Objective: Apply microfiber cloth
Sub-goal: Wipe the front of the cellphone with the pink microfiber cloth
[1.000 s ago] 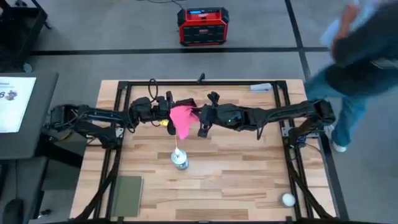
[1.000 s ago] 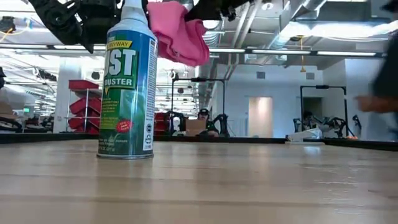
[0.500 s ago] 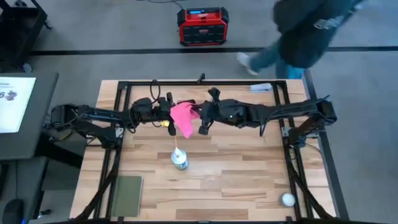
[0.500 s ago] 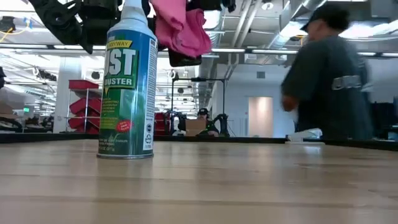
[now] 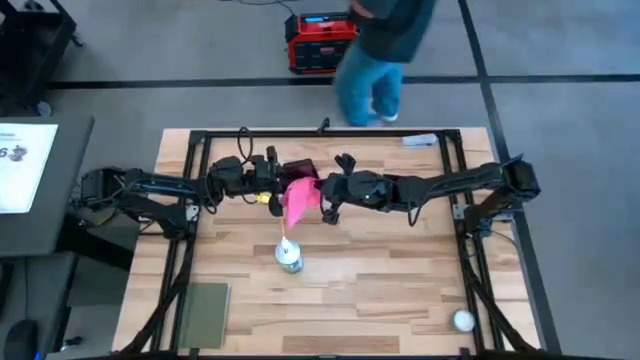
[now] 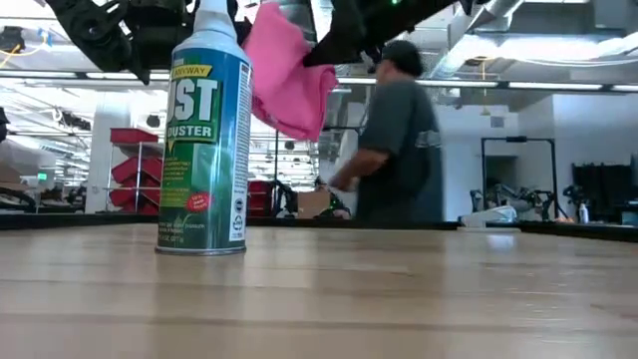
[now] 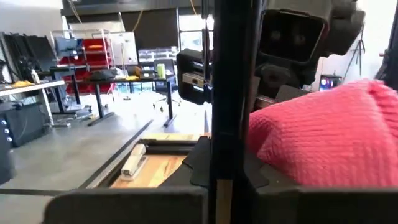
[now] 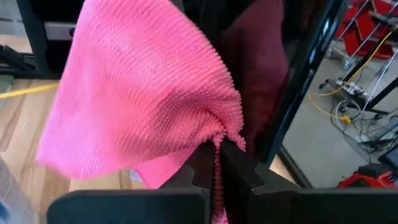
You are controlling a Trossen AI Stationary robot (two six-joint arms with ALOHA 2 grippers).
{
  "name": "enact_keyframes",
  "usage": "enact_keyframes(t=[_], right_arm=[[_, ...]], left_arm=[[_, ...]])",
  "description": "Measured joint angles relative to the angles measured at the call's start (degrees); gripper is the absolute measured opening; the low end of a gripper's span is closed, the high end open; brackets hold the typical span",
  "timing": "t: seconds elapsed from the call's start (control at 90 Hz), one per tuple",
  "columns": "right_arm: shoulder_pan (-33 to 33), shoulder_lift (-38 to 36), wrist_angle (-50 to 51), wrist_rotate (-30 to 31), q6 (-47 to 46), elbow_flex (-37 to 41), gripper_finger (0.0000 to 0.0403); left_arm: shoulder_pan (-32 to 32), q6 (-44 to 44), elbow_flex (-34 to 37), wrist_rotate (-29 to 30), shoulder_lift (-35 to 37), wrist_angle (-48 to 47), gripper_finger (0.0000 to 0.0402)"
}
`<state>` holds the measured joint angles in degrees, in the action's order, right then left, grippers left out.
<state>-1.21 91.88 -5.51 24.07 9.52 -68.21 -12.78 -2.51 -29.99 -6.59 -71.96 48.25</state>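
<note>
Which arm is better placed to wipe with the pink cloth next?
Probably the right: the right gripper is shut on the microfiber cloth, raised over the table. The left gripper meets it at center, gripping a thin dark object.

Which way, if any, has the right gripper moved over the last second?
Yes. The right gripper, pinching the microfiber cloth, shifted slightly toward the table's near edge, toward the duster can.

Your microfiber cloth (image 8: 143,93) is soft pink fabric with a fine ribbed knit — matt, no sheen. The right gripper (image 8: 214,163) pinching it looks like matt black plastic. The spray can (image 6: 202,140) is glossy printed metal; the table (image 5: 390,270) is smooth, pale wood planks.
</note>
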Motion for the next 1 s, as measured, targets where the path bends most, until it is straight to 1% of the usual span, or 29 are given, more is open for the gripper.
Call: enact_keyframes(t=[0.267,0.4,0.5,0.556,0.733,1.0], right_arm=[[-0.7,0.1,6.7,-0.3,5.2,-7.7,0.0000],[-0.8,0.1,7.4,-0.2,6.4,-10.6,0.0000],[-0.9,-0.1,7.7,-0.2,7.4,-12.3,0.0000],[-0.9,-0.1,7.5,-0.2,7.9,-12.9,0.0000],[-0.9,-0.1,10.0,-0.2,6.5,-12.9,0.0000],[-0.9,-0.2,9.7,-0.2,2.3,-7.3,0.0000]], left_arm=[[-0.1,0.5,-0.2,0.4,0.2,0.2,0.0000],[-0.1,1.3,-0.2,0.2,0.1,-1.1,0.0000],[-0.1,2.3,0.2,-0.5,-0.4,-4.0,0.0000],[-0.1,2.4,0.1,-0.6,-0.2,-3.7,0.0000],[0.1,1.6,0.4,-0.5,-0.3,-3.4,0.0000],[0.2,-0.2,0.4,0.2,-0.3,-2.2,0.0000]])
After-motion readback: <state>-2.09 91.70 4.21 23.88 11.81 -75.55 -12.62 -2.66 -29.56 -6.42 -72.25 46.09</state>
